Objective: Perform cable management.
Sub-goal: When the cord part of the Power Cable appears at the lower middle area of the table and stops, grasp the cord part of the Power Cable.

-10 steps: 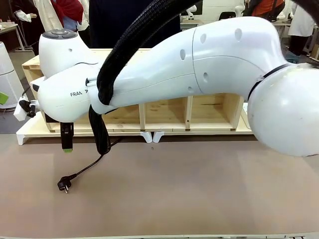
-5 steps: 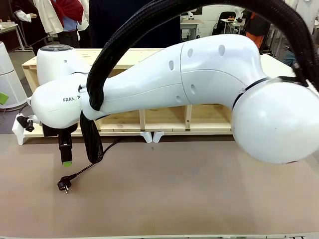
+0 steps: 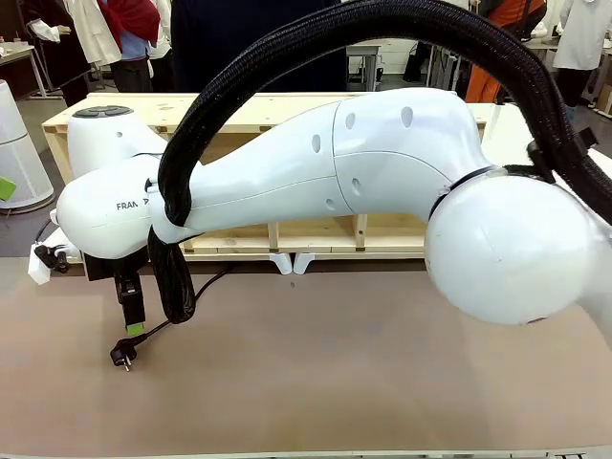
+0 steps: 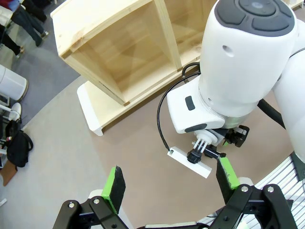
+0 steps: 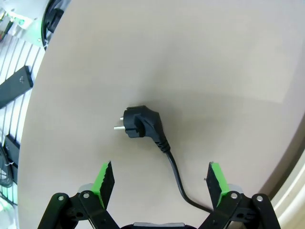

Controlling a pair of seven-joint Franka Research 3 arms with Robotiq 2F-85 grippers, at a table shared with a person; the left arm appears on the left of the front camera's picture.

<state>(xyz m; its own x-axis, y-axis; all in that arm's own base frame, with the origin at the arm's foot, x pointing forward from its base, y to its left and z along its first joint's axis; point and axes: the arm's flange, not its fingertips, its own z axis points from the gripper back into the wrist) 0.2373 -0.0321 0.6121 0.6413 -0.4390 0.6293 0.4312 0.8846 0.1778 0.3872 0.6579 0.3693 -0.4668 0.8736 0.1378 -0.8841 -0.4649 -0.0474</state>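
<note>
Jaws of the right gripper stand wide apart with nothing between the green pads. In the right wrist view the cable lies flat on the brown table. Its round black plug sits just left of centre with its pins pointing to 9 o'clock. From the plug the cord curves down toward 5 o'clock, and goes out of sight beneath the right-hand finger.

From the front, the right arm reaches across the whole table to its 9 o'clock side. The right gripper points straight down there, close above the surface. The plug lies just below it at 7 o'clock, apart from the finger. The cable runs from the plug toward 2 o'clock and passes behind the thick braided hose that hangs from the arm. A wooden shelf lies on its side along the far edge.

The left gripper hangs high over the table, its jaws also spread wide and empty. Beyond it, at 1 o'clock, is the right arm's white wrist. The shelf lies at 11 o'clock.
</note>
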